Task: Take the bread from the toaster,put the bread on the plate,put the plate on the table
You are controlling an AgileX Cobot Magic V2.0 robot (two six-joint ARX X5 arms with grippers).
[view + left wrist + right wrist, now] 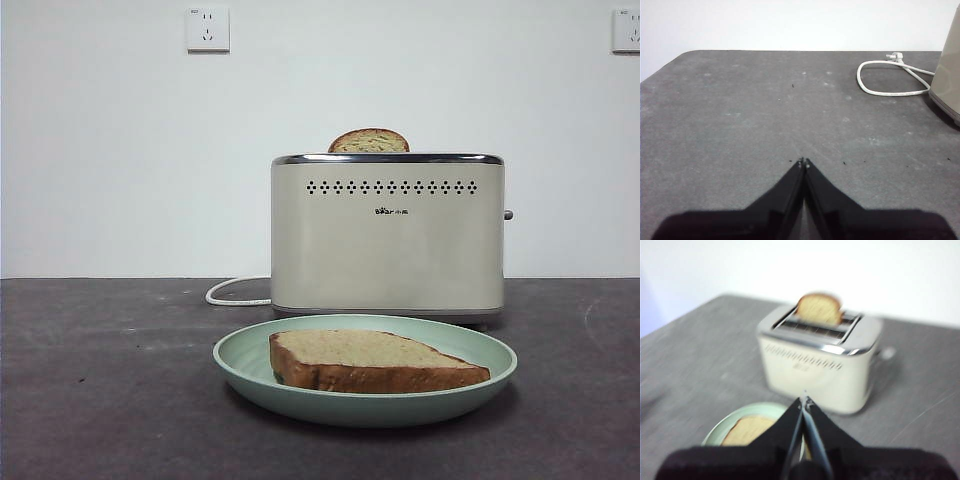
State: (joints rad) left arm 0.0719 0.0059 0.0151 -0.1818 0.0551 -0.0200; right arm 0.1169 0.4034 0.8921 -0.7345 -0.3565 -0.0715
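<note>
We see the thick tan crusted bread slice (375, 362) lying flat on the round mint-green plate (238, 358) before the boxy cream toaster (388, 240), so both grippers (803, 161) (804, 399), jaws pressed together, hold nothing.

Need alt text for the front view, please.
A thick tan bread slice with brown crust lies on a round pale mint-green plate on the dark grey table. Behind stands a boxy cream toaster holding a narrower dome-topped slice.
</note>
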